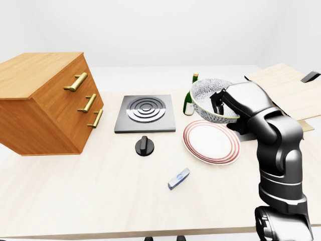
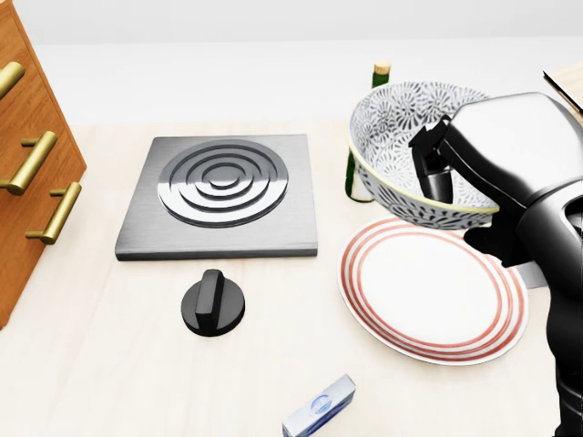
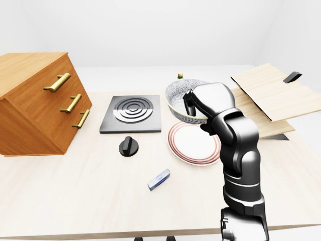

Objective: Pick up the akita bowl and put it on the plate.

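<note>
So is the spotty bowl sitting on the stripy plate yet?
Apart. In the head view the bowl hangs tilted in the right hand, and bare plate shows beneath its lowest edge.

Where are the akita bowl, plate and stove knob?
akita bowl (image 2: 392, 114), head view, patterned inner wall.
plate (image 2: 428, 291), head view, bare white centre.
stove knob (image 2: 212, 303), head view, raised black grip.

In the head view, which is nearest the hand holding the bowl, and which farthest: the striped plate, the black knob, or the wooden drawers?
From the right hand:
1. Plate, just below the hand and bowl.
2. Black knob, lower left, below the burner.
3. Wooden drawers, at the far left edge.
</note>
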### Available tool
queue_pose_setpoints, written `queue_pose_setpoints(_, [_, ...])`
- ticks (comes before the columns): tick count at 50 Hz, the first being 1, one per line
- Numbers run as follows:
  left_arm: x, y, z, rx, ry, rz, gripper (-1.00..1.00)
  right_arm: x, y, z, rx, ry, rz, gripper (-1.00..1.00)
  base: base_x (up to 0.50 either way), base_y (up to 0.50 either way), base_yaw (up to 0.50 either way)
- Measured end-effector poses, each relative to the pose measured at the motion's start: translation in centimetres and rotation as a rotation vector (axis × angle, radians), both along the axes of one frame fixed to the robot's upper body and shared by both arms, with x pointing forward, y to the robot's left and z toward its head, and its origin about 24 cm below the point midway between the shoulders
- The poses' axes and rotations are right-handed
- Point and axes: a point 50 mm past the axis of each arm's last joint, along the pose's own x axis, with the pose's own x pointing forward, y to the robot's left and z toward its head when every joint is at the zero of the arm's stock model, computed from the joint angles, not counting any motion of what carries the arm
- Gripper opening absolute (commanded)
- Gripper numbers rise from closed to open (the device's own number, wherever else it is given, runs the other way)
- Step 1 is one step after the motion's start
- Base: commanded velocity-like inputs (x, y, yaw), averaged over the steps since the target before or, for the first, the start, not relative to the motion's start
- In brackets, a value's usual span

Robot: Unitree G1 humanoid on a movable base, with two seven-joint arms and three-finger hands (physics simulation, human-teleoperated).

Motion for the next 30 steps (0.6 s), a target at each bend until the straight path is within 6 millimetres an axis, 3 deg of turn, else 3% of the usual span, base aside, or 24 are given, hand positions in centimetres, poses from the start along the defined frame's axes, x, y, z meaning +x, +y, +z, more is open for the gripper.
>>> queue_pose_setpoints(18, [0.0,0.0,0.0,-0.001,0.001,0.001,1.0,1.0,-1.5,0.6,-0.017,0.015,-0.055,-0.96,0.0,0.0,0.0])
queue_pose_setpoints(30, [0.0,0.0,0.0,0.0,0.001,-0.001,1.0,1.4,-1.9,0.0,-0.002,0.051,-0.063,-0.95,0.0,0.0,0.0])
